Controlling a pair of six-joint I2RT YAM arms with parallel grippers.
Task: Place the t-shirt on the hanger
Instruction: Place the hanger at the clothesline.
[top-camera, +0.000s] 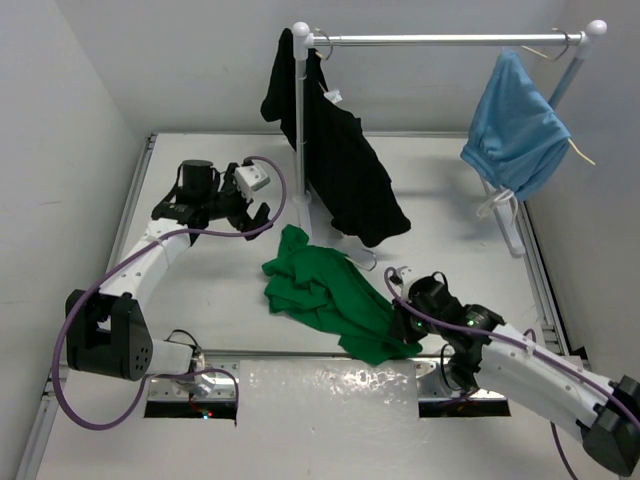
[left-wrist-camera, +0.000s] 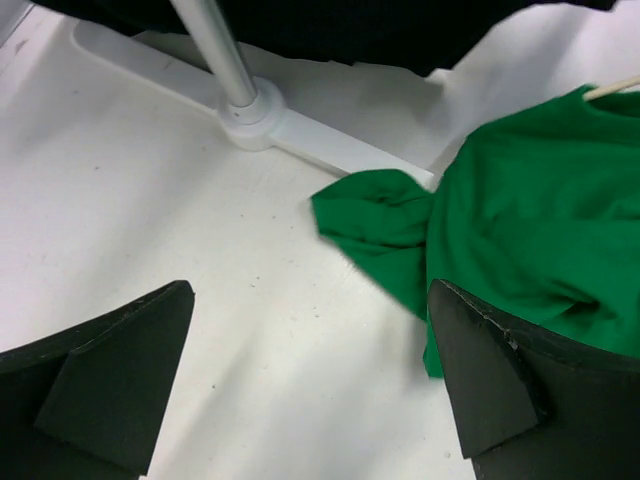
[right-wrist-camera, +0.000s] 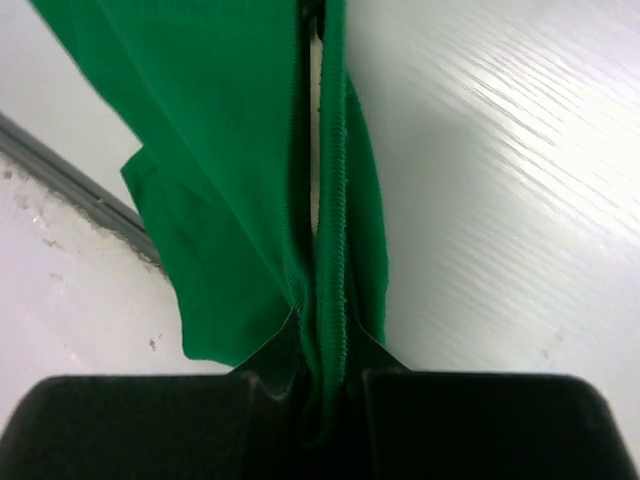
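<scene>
The right pincer (right-wrist-camera: 318, 378) is clamped on a ribbed edge of the t-shirt (top-camera: 320, 290), which lies bunched mid-table, toward the near edge. The left pincer (left-wrist-camera: 310, 300) hangs wide and empty, nearer the far-left corner. Only a cream tip and the metal hook of the hanger (left-wrist-camera: 612, 90) show at the shirt's far side, so I judge the shirt is being threaded on. Next, the left pincer likely needs to steady that hanger. The black garment (top-camera: 340, 170) and rack foot (left-wrist-camera: 300, 135) crowd close behind.

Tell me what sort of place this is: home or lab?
Likely a lab test cell, not a home: a bare white walled table, a small clothes rack hung with a black garment and a light-blue garment, a green t-shirt crumpled on the table.
</scene>
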